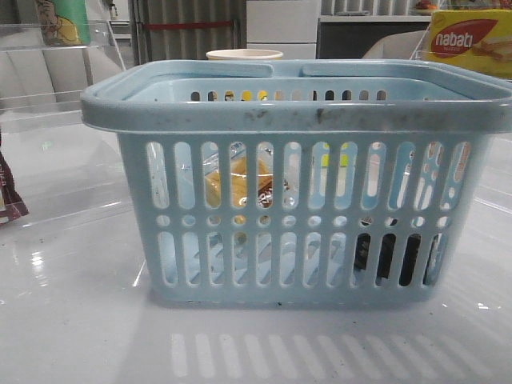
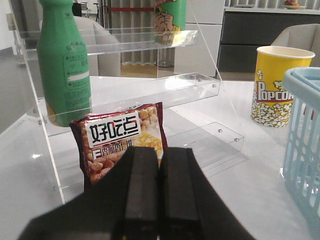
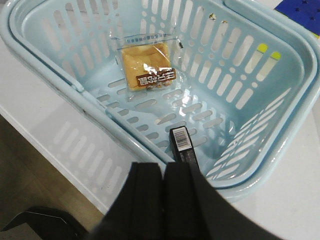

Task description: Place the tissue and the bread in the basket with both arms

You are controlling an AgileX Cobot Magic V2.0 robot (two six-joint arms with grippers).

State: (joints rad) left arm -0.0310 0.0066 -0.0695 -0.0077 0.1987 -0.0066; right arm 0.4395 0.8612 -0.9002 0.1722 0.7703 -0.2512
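The light-blue basket (image 1: 296,112) fills the front view, and its rim (image 3: 45,65) shows from above in the right wrist view. The bread (image 3: 147,65) in its clear bag lies on the basket floor and shows through the slots (image 1: 240,186). The black tissue pack (image 3: 181,145) also lies on the floor, seen as a dark shape low behind the slots (image 1: 392,256). My right gripper (image 3: 164,172) hovers above the basket's rim, shut and empty. My left gripper (image 2: 160,155) is shut and empty, away from the basket, in front of a snack packet.
A maroon snack packet (image 2: 120,140) leans at a clear acrylic shelf (image 2: 150,85) holding a green bottle (image 2: 64,65). A yellow popcorn cup (image 2: 277,85) stands beside the basket. A yellow nabati box (image 1: 472,40) sits at the back right. The table edge (image 3: 55,165) runs close to the basket.
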